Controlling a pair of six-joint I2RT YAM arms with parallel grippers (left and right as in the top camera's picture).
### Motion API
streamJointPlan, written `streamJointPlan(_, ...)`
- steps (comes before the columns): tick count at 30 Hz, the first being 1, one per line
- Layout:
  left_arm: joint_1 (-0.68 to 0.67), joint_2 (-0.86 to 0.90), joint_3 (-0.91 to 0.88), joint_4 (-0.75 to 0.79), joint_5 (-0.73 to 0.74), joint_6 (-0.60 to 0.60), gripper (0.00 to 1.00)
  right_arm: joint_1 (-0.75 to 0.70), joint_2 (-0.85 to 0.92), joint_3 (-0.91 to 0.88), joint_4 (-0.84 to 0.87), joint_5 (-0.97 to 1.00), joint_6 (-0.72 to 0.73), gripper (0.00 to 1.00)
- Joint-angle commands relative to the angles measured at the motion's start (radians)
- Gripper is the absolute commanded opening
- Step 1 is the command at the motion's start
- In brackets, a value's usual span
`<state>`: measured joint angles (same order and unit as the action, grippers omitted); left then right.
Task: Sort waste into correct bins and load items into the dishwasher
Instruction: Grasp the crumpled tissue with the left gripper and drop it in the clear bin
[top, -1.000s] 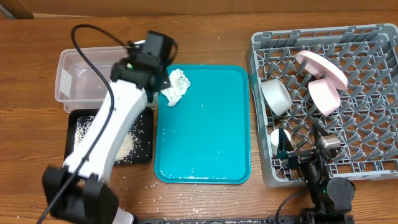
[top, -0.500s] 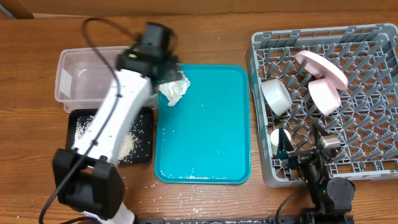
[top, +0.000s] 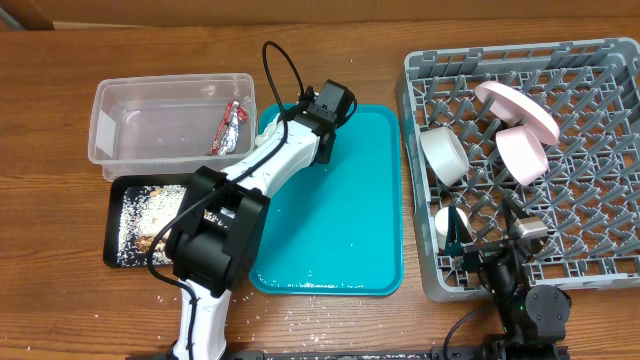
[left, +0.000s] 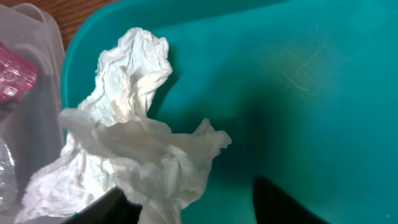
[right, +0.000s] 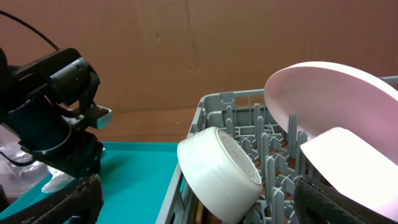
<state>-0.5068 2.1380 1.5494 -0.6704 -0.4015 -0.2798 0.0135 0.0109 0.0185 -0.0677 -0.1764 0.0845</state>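
A crumpled white napkin (left: 130, 137) lies on the teal tray (left: 298, 93) by its corner, next to the clear tub (left: 50, 31). My left gripper (left: 186, 199) is open around the napkin's lower end. The left finger (left: 106, 208) touches the paper and the right one stands clear of it. From overhead the left gripper (top: 318, 125) covers the napkin. The red wrapper (top: 230, 128) is in the clear tub (top: 160, 120). Rice crumbs (top: 150, 215) lie in the black tray (top: 112, 240). My right gripper (right: 199, 211) is open and empty, facing the white bowl (right: 217, 168).
The grey dish rack (top: 600, 60) holds the plate (top: 515, 108), pink bowl (top: 522, 152), white bowl (top: 443, 153) and small cup (top: 448, 225). Loose crumbs dot the teal tray (top: 340, 220) and the table in front of it. The left arm's cable loops above the tray.
The left arm swung right, off the tub, and now sits over the napkin at the tray's corner. The wrapper is uncovered. The right arm is unmoved.
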Motion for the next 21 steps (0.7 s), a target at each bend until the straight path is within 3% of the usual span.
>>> streamJointPlan(1,0.002,-0.007,0.01,-0.005,0.029,0.011,0.04,-0.003,-0.008,-0.011,0.006,-0.001,-0.003,1.0)
streamJointPlan(6,0.001,-0.099,0.096,-0.137,0.103,-0.024,0.04,-0.003,-0.008,-0.011,0.006,-0.002,-0.003,1.0)
streamJointPlan(11,0.009,-0.302,0.139,-0.204,0.155,-0.036,0.04,-0.003,-0.008,-0.011,0.006,-0.002,-0.003,1.0)
streamJointPlan(17,0.108,-0.375,0.139,-0.304,0.139,-0.062,0.04,-0.003,-0.008,-0.011,0.006,-0.001,-0.003,1.0)
streamJointPlan(21,0.261,-0.375,0.138,-0.338,0.085,-0.114,0.04,-0.003,-0.008,-0.011,0.006,-0.002,-0.003,1.0)
